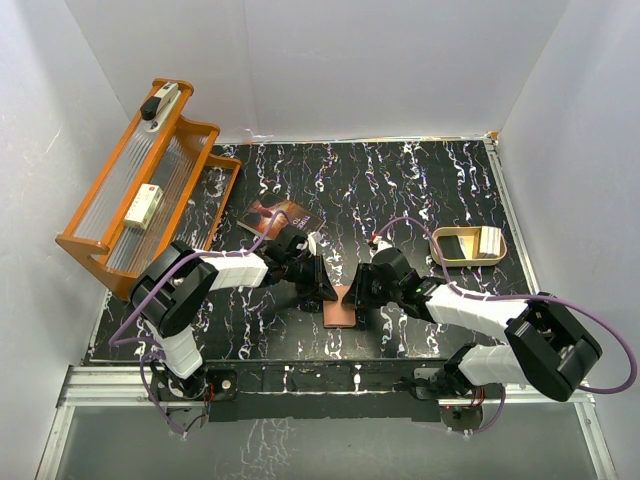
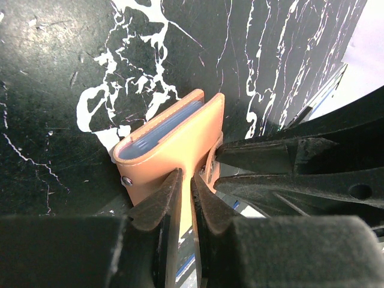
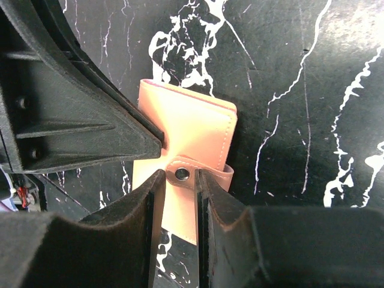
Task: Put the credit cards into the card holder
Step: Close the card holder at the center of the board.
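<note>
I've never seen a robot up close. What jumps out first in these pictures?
The left gripper and right gripper meet mid-scene, the left one pinching the small reddish-brown card holder over the black marbled table. An orange rack stands tilted at the far left; a beige tin sits to the right.

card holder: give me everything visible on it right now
The card holder is a small reddish-tan leather wallet with stitched edges, folded and held tipped up over the marbled black table between the arms. Pale blue edges of credit cards show inside its fold. The left gripper pinches one edge; the right gripper brackets its snap tab, metal button up, grip unclear.
</note>
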Robot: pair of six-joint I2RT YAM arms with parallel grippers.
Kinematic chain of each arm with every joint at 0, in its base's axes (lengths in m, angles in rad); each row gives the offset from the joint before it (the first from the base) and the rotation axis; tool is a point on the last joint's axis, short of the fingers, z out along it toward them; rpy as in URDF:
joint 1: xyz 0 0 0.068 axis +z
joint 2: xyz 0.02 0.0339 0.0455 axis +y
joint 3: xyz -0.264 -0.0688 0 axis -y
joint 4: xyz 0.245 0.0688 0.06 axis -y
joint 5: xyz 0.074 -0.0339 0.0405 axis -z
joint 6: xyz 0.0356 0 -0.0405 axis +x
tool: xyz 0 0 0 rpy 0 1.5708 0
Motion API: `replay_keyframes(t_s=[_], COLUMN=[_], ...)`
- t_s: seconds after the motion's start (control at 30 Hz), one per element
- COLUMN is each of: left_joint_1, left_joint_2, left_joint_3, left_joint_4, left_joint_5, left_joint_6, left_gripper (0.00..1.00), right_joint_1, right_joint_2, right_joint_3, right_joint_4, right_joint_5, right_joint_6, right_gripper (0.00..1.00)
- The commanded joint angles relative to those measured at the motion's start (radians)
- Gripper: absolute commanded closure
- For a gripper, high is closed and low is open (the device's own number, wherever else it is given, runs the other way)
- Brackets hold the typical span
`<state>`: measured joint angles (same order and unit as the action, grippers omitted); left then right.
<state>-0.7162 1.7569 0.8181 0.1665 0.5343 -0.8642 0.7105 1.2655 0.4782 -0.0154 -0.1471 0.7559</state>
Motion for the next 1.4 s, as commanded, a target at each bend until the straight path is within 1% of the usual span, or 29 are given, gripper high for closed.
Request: replay_keyframes(t_s=[0.0,0.2,0.43,0.8,0.87,1.03,1.2,1.37], left_joint_1=[-0.007,-0.007,-0.008,-0.007,-0.007,-0.008,-0.009,-0.009], left_joint_2=[0.008,0.003,-0.002,-0.001,-0.001,-0.002,-0.007,-0.009], left_joint_3=[-0.026,-0.027,-0.027,-0.027,-0.026,-0.025,-0.028,-0.030], left_joint_4=[-0.071,-0.075,-0.078,-0.083,-0.082,-0.083,-0.086,-0.084], left_joint_5=[-0.043,-0.047,-0.051,-0.054,-0.054,-0.056,-0.057,-0.057], left_joint_6=[0.017,0.017,0.017,0.018,0.016,0.015,0.015,0.013], left_gripper=[0.88,0.88,0.88,0.87,0.87,0.88,0.88,0.87], right_joint_1=[0.000,0.000,0.001,0.001,0.001,0.001,0.004,0.013], right_joint_2=[0.014,0.028,0.014,0.058,0.061,0.077,0.091,0.107], right_joint_3=[-0.001,0.004,0.034,0.063,0.065,0.082,0.098,0.114], right_joint_4=[0.065,0.045,-0.036,-0.122,-0.120,-0.121,-0.149,-0.193], right_joint_5=[-0.045,-0.059,-0.059,-0.075,-0.075,-0.077,-0.066,-0.052], right_joint_6=[-0.027,-0.036,-0.055,-0.114,-0.116,-0.116,-0.122,-0.133], right_gripper=[0.76,0.77,0.78,0.79,0.80,0.88,0.90,0.90])
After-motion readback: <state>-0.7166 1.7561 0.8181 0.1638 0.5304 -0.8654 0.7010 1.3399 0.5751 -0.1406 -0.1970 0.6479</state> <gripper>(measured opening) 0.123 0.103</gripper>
